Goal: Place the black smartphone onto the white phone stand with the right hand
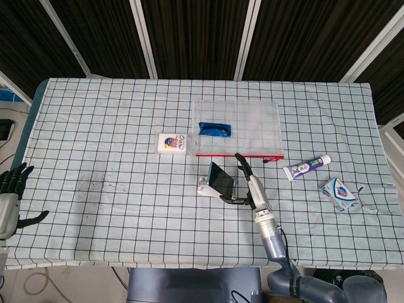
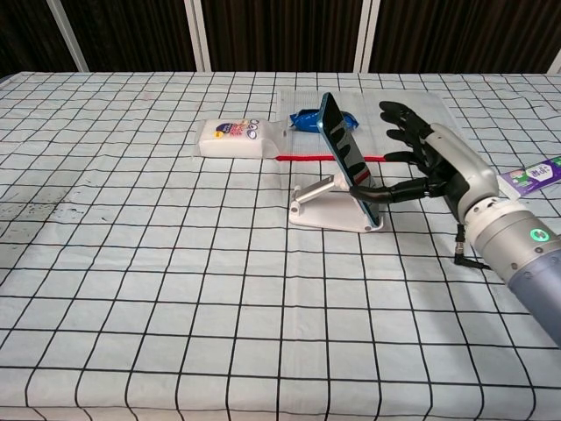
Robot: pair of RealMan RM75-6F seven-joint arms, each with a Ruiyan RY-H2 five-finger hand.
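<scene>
There was one black smartphone (image 2: 348, 160) and one white phone stand (image 2: 326, 207). The phone leaned back on the stand, its lower edge seated in the stand's front lip, screen tilted up and toward my right. Around them on the checked tablecloth (image 1: 107, 202) I counted one clear zip bag (image 1: 237, 128) with a red strip along its near edge and one blue packet (image 1: 214, 129) inside it, one small white pack of tissues (image 1: 172, 142) to the left of the bag, one tube of toothpaste (image 1: 307, 167) off to the right, and one small blue-and-white wrapped bar (image 1: 339, 193) just to the right of the tube and a little nearer to me.

My right hand (image 2: 431, 163) sat just to the right of the phone, palm facing it, fingers (image 2: 396, 114) spread apart and extended toward the screen side. It gripped nothing. My thumb reached out low toward the phone's bottom corner; whether its tip touched the phone I could not tell. The forearm ran back toward the near right corner of the table, raised off the cloth.

My left hand (image 1: 11, 188) hung off the left edge of the table, fingers apart, holding nothing, well away from everything else.
</scene>
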